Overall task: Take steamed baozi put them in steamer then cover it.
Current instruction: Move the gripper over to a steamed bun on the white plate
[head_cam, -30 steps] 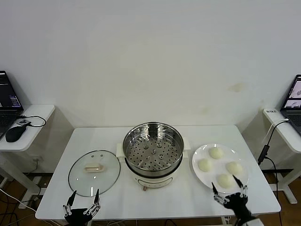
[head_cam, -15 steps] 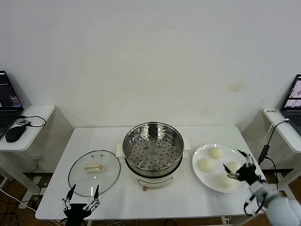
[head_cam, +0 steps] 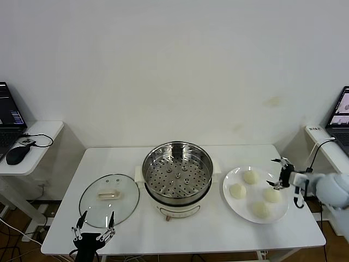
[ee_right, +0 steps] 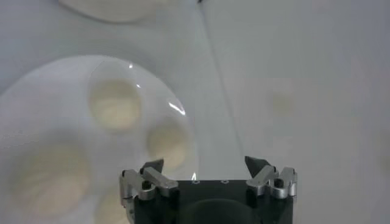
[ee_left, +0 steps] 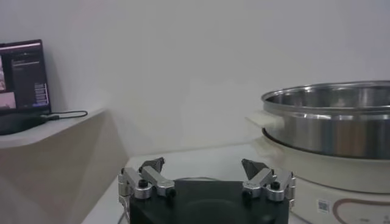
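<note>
At frame centre, a white table point(head_cam: 125, 158) is set against a plain wall point(head_cam: 174, 65); side desks point(head_cam: 32, 144) flank it, and both grippers point(head_cam: 94, 228) point(head_cam: 279, 173) are spread.

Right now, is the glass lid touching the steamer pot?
Apart. In the head view the cover lies flat on the table to the left of the steamer, with a thin strip of white tabletop between their edges.
</note>
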You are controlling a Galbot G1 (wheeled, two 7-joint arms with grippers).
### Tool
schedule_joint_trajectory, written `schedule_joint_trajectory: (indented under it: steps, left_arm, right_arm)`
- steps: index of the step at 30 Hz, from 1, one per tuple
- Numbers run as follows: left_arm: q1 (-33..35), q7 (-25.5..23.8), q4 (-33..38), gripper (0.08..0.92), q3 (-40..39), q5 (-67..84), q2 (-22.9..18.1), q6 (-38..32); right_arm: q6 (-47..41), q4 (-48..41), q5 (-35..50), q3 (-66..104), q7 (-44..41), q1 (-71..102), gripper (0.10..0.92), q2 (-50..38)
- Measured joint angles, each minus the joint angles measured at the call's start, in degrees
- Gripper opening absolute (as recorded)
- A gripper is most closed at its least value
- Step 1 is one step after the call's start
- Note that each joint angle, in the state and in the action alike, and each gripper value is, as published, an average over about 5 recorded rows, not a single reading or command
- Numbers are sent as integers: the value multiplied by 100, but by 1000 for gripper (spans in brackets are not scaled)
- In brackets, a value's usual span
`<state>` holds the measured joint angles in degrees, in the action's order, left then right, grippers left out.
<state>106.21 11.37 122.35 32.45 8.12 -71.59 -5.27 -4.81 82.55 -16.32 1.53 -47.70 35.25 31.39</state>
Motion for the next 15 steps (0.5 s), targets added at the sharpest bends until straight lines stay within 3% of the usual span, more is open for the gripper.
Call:
schedule_joint_trajectory:
  steps: [15]
  left_arm:
    - [33,-4,103,823,239,16,36,15]
  right_arm:
    - [699,-1928,-424,-1788,-920,-1938,823,841]
